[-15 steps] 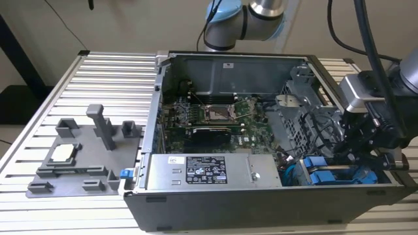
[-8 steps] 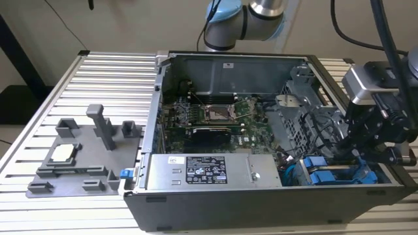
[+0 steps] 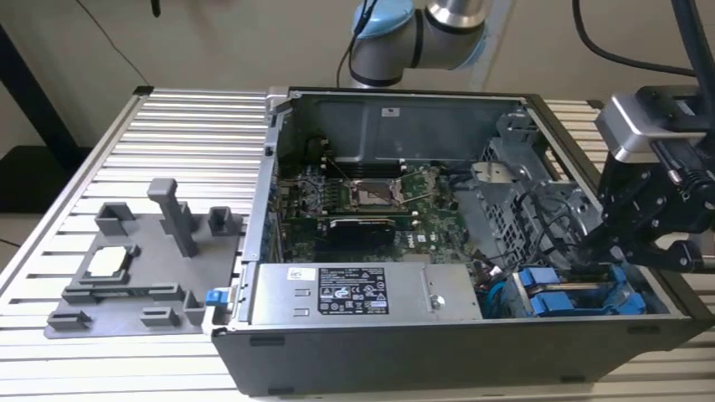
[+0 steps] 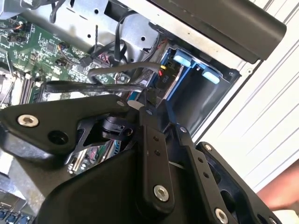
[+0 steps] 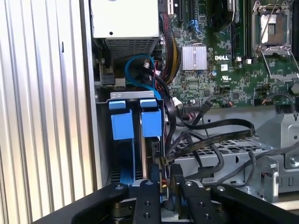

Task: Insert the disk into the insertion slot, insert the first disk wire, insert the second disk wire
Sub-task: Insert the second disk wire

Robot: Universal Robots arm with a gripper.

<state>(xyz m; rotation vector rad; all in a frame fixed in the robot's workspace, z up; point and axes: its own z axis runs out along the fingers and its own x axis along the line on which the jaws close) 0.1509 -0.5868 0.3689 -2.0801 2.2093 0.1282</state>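
Observation:
Two blue-fronted carriers sit side by side in the grey drive cage (image 3: 625,295). The disk (image 5: 152,122) is the one nearer the motherboard, seated in the insertion slot (image 5: 154,148), and it also appears in the exterior view as the disk (image 3: 537,280). My gripper (image 3: 590,255) reaches into the cage from the exterior view's right, just behind the disk. In the first wrist view my gripper (image 5: 167,181) has its black fingers (image 5: 148,198) close together on a dark wire connector (image 5: 176,173). A flat black cable (image 4: 93,87) runs to my gripper (image 4: 148,106). Red and yellow wires (image 4: 162,73) lie at the disk's rear.
The other blue carrier (image 5: 122,125) stands against the case wall. The silver power-supply box (image 3: 357,293) lies beside the cage, and black cable loops (image 5: 219,128) cross over the cage towards the motherboard (image 3: 369,197). A grey fixture (image 3: 134,260) rests on the slatted table (image 3: 167,126).

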